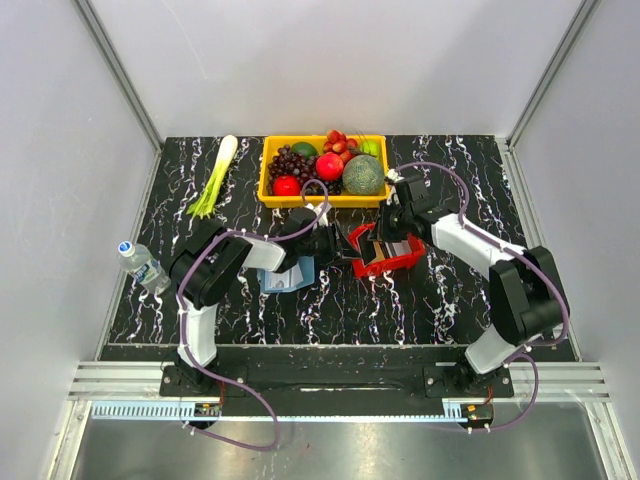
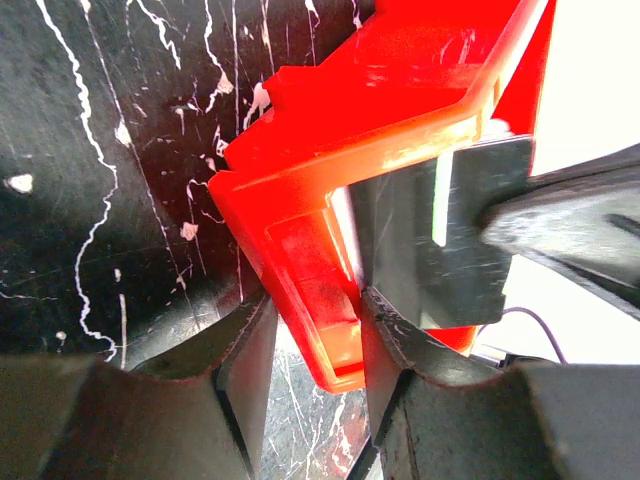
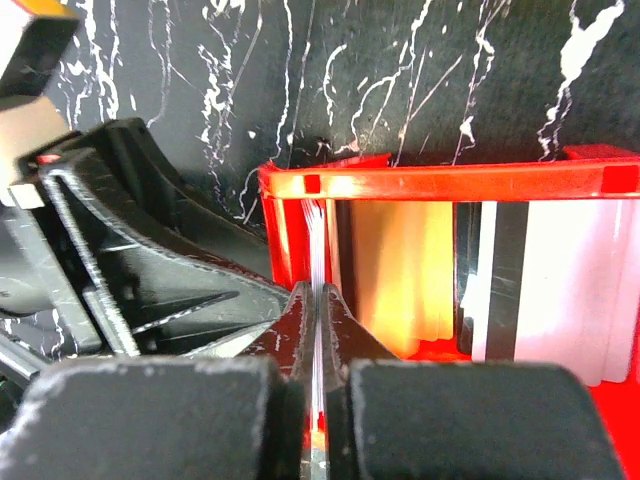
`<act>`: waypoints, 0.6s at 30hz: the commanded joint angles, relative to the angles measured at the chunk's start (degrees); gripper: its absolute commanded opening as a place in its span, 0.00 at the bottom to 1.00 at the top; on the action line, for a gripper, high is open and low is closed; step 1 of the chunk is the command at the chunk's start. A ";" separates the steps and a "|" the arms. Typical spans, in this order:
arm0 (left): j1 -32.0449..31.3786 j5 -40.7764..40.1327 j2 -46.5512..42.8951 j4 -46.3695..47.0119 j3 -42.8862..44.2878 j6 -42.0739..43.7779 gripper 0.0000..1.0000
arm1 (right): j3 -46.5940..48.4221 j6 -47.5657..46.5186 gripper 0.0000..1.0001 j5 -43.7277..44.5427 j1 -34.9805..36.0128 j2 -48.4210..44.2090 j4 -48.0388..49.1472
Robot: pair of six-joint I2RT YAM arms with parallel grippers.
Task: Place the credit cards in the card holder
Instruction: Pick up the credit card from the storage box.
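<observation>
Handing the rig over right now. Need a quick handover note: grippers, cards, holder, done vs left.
Left gripper: fingers clamped on a wall of the red tray, steadying it.
Right gripper: shut on one thin credit card, edge-on, inside the tray.
Other cards: standing in the tray.
Card holder: the red tray itself.
Done: several cards in the holder, one still gripped.
Left: settle it in the holder and let go.

Left end effector (image 2: 315,340) gripping red tray (image 2: 380,110) wall, black marbled tabletop (image 2: 100,150)
</observation>
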 commanded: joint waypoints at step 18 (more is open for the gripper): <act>-1.28 -0.31 -0.82 0.62 1.37 2.20 0.30 | 5.19 -6.40 0.02 4.44 5.07 -0.20 -7.09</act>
